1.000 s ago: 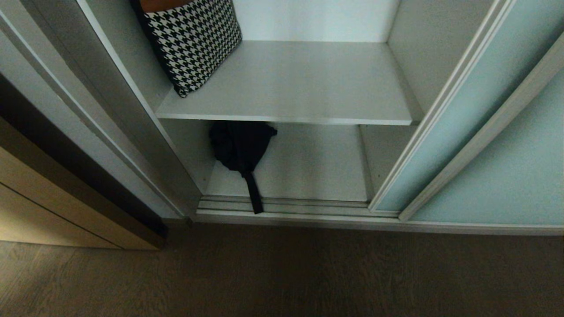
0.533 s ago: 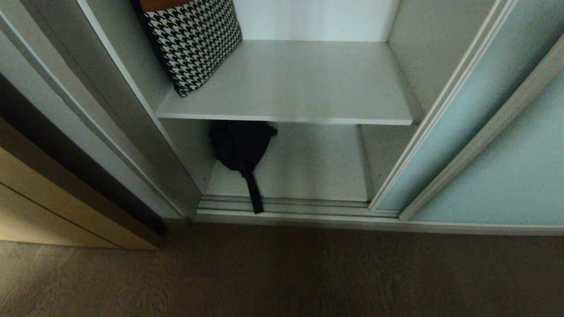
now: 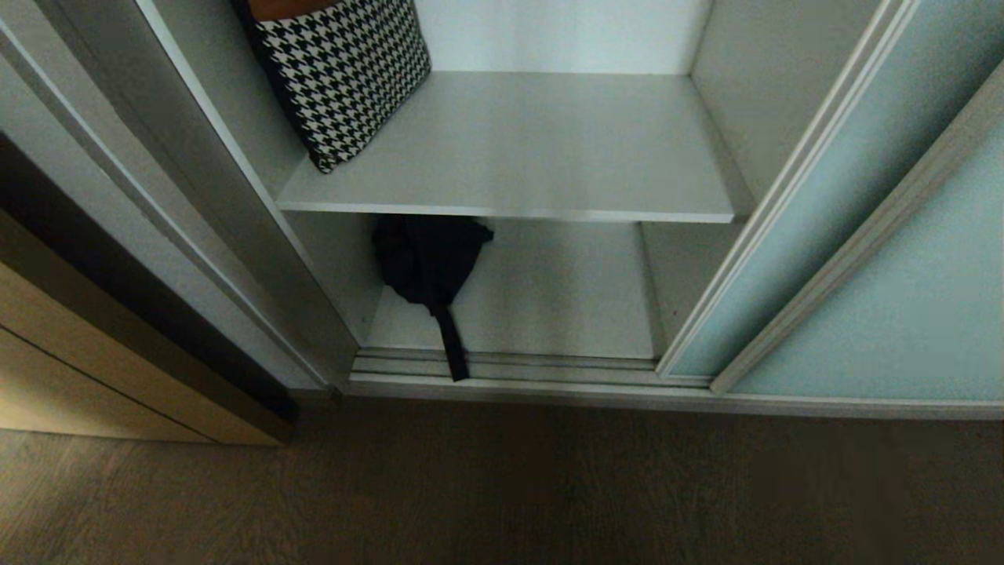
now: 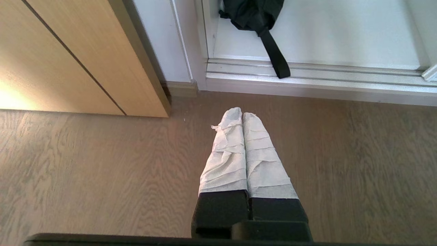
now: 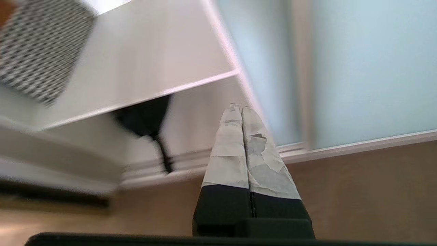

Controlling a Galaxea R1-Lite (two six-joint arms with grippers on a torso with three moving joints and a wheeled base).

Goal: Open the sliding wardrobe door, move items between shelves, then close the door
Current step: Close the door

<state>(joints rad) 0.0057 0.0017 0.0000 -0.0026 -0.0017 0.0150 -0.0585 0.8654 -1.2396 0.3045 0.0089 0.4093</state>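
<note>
Head view: the wardrobe stands open. The sliding wardrobe door (image 3: 792, 235) is pushed to the right, its frosted panel overlapping a second panel farther right. Two shelves are exposed. On the upper shelf (image 3: 533, 149) the houndstooth bag (image 3: 345, 78) leans at the far left corner against the side wall, orange-brown lining showing at its top. On the lower shelf (image 3: 549, 290) the black pouch bag (image 3: 427, 255) lies at the left, partly under the upper shelf's front edge; its strap (image 3: 452, 345) runs toward the near side and crosses the floor track (image 3: 549, 367). A tan wooden cabinet front (image 3: 94, 353) stands at the left. Neither arm appears here.

Left wrist view: the left gripper (image 4: 242, 114) hangs over the wooden floor (image 4: 85, 164), near the track, its taped fingers pressed together, holding nothing. The pouch bag and strap end lie beyond it.

Right wrist view: the right gripper (image 5: 240, 108) is raised before the opening, close to the door's left edge, fingers pressed together and empty. The picture is blurred.
</note>
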